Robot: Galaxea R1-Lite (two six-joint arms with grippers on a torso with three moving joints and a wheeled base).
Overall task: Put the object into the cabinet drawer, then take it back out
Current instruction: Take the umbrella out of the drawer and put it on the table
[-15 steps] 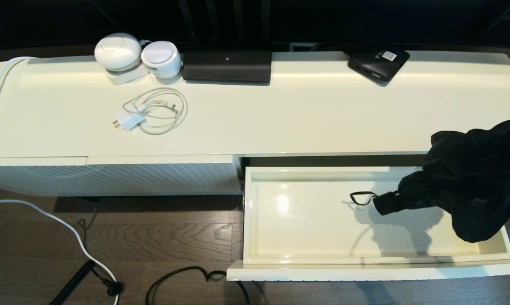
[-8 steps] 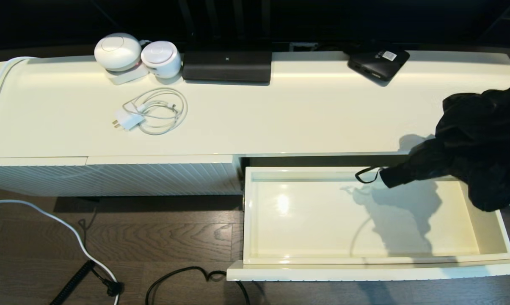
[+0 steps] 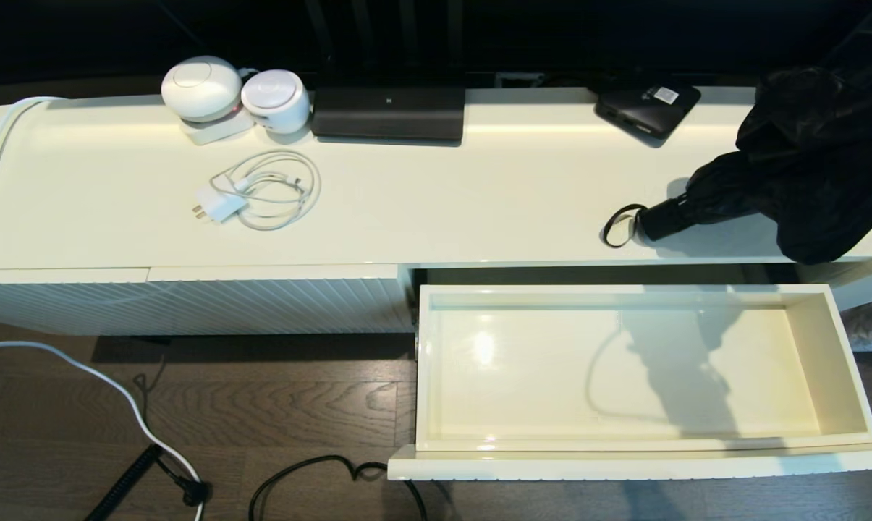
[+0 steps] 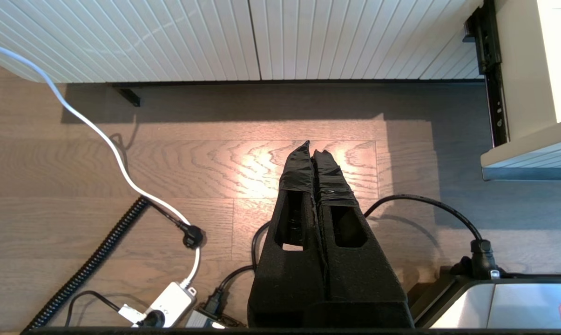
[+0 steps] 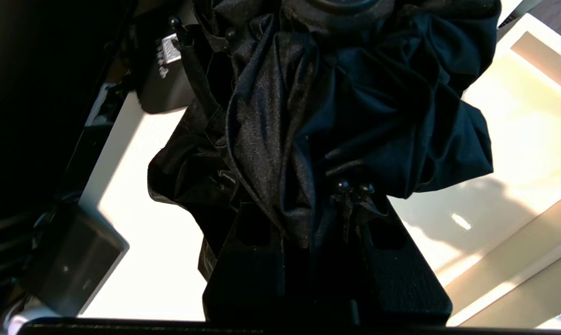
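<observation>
Cabinet top (image 3: pixel 479 195): right gripper (image 5: pixel 324 232) clamped on umbrella (image 3: pixel 805 166); lower handle-first w/ fabric clear of drawer (image 3: pixel 844 362) rim.

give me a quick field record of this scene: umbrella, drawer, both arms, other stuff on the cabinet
umbrella: black folding umbrella held above the right end of the cabinet top, handle and wrist loop pointing left
drawer: cabinet drawer pulled open, nothing inside
right pincer: shut on the umbrella's fabric
left pincer: shut, parked low over the wooden floor
cabinet top items: two white round devices, coiled white charger cable, flat black box
</observation>
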